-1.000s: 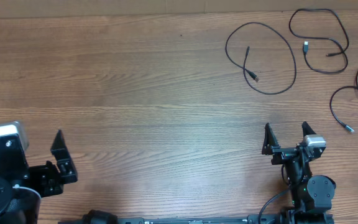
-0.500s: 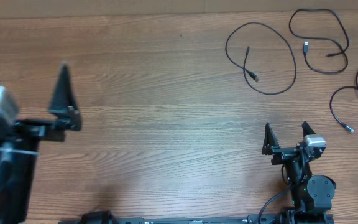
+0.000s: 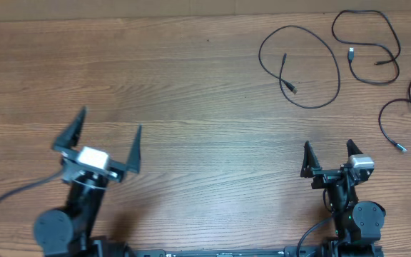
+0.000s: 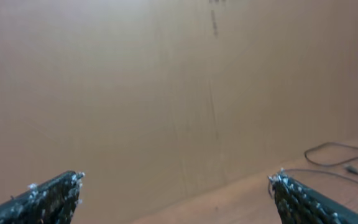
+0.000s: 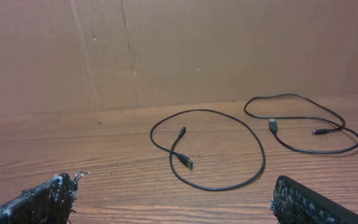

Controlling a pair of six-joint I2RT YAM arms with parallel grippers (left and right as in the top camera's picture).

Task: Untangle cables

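Observation:
Three thin black cables lie apart at the table's far right. One is a wide loop with its plug inside. A second curls behind it, and a third runs off the right edge. My right gripper stands open near the front edge, well short of the loop, which shows ahead of it between the open gripper. My left gripper is open at the left-middle, far from all cables. Its open gripper faces a cardboard wall, with cable ends at the far right.
A brown cardboard wall closes the far side of the wooden table. The right arm's base and the left arm's base sit at the front edge, each with thick black wiring.
My left arm has swung in from the left edge, first farther back and then right, to the left-middle of the table, jaws still wide. The right arm and the cables have not moved.

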